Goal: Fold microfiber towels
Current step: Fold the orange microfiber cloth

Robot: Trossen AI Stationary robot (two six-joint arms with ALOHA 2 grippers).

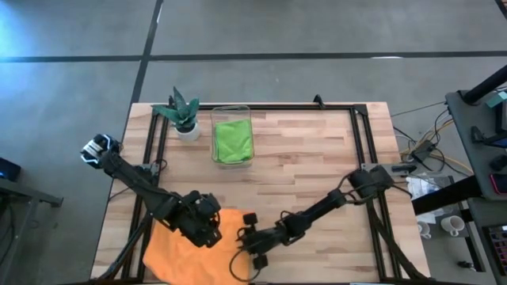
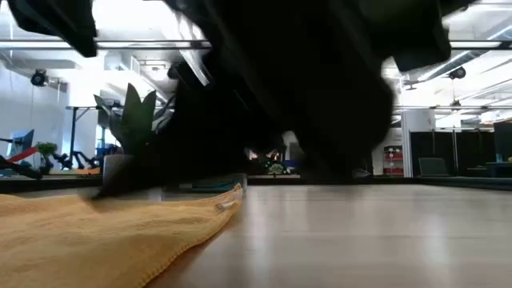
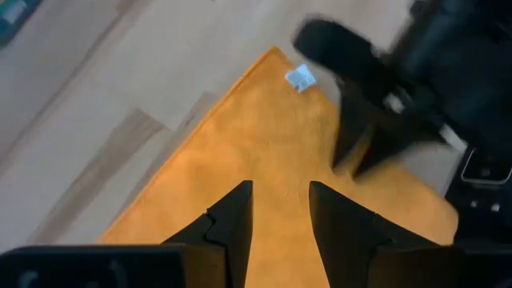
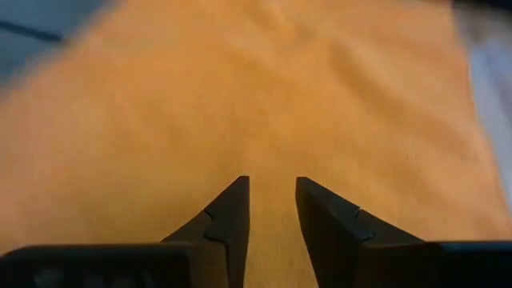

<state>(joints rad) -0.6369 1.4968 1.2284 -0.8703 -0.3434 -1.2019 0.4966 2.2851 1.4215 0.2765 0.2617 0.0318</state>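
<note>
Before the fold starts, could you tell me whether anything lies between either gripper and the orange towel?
Nothing visible does. The left gripper and right gripper are both over the orange towel, jaws apart, only bare cloth beneath.

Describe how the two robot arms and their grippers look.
Both arms are dark, jointed and slim. The left arm has a white-and-blue part at its base. Each gripper, left gripper and right gripper, has two black, wedge-shaped fingers with stepped inner edges.

No text can be read anywhere. The orange towel (image 3: 272, 160) carries a small white tag (image 3: 301, 78) at its far corner, perhaps printed, but its marks are too blurred to make out.
</note>
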